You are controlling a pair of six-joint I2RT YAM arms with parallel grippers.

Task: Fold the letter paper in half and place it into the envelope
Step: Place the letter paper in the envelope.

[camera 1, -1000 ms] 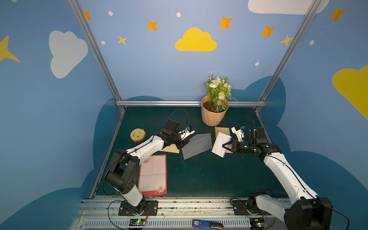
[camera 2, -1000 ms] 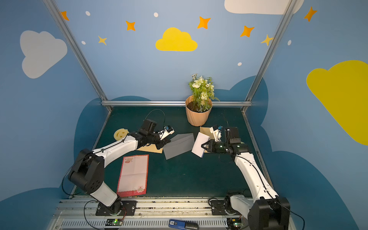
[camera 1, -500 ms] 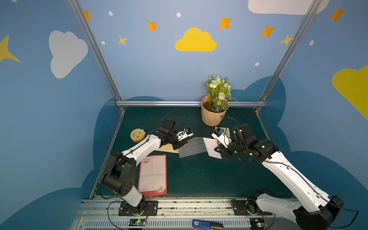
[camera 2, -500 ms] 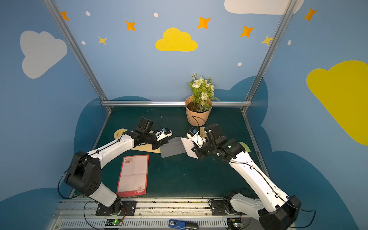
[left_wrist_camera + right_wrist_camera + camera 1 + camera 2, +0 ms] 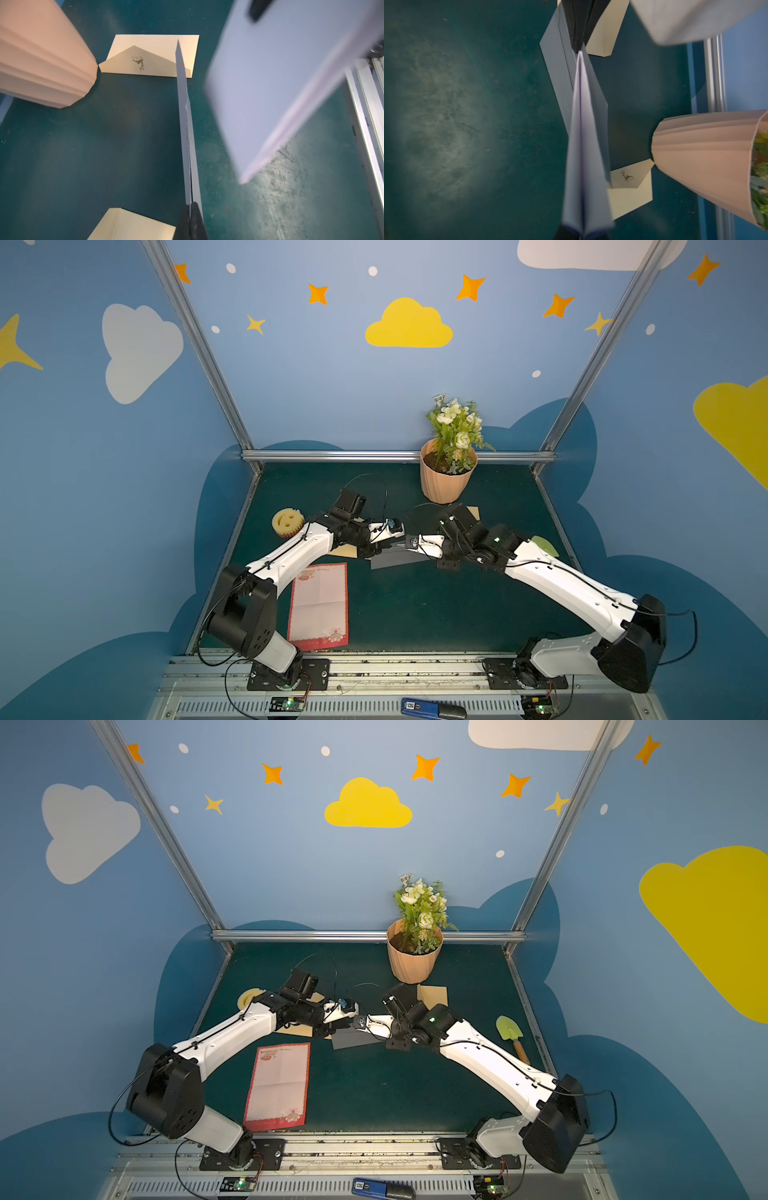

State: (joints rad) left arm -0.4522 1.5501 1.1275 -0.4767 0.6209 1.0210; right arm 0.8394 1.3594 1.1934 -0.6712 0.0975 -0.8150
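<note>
Mid-table (image 5: 415,605) are one grey envelope (image 5: 390,561), one folded letter (image 5: 583,155).

Top views overlook the whole table (image 5: 415,614); both close wrist views share the pot (image 5: 41,52).

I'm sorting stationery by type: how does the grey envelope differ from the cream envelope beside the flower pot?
The grey envelope is pinched by the left gripper and tilted up; the cream envelope lies flat on the table, held by nothing. The grey envelope looks plain; the cream envelope bears a small deer mark on its flap. Both are rectangular paper envelopes.
</note>
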